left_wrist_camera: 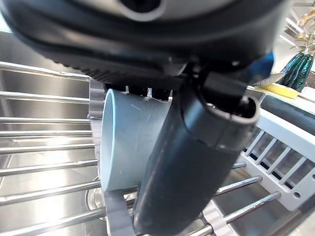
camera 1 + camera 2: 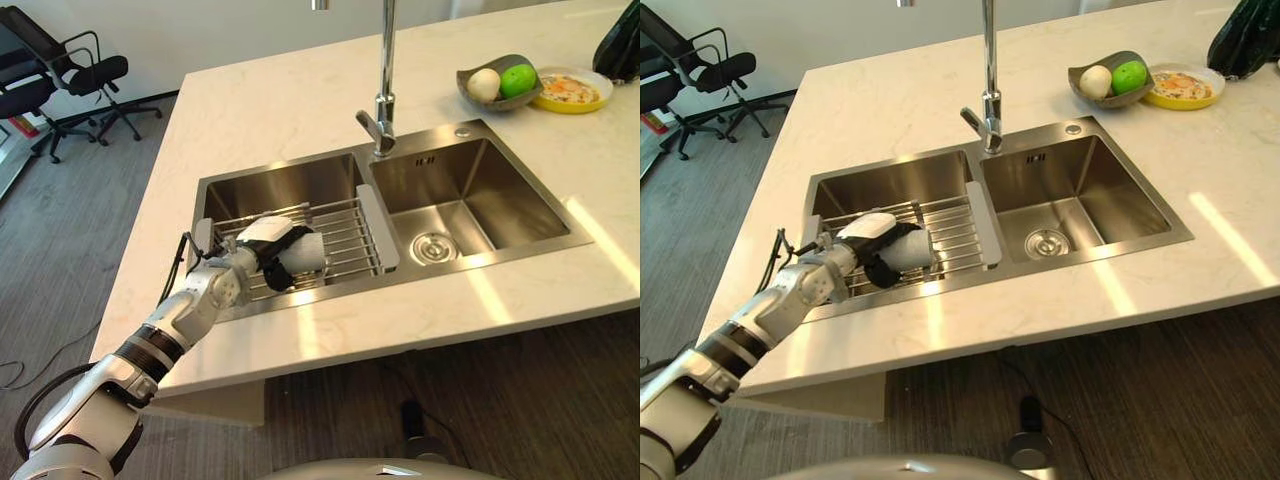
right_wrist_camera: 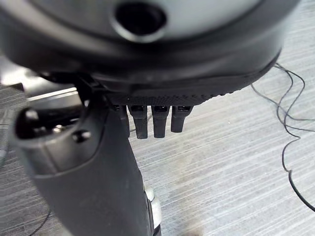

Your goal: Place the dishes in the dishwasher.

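Between the thumb and fingers (image 1: 147, 93) of the left hand (image 2: 262, 252) lies a pale grey cylindrical cup (image 1: 129, 142), on its side on the wire drying rack (image 2: 345, 238) spanning the left basin of the stainless double sink (image 2: 470, 195); the fingers curl round it. Beyond the fingers, the right basin holds nothing but its round drain (image 2: 433, 246). Far past the fingertips on the pale marble bench (image 2: 270, 100), a grey bowl (image 2: 497, 98) holds a green apple (image 2: 518, 79) and a pale round fruit (image 2: 483, 84), beside a yellow plate (image 2: 571, 92) of food. The right hand (image 3: 88, 167) hangs over grey floor (image 3: 236, 162), fingers bent, holding nothing.
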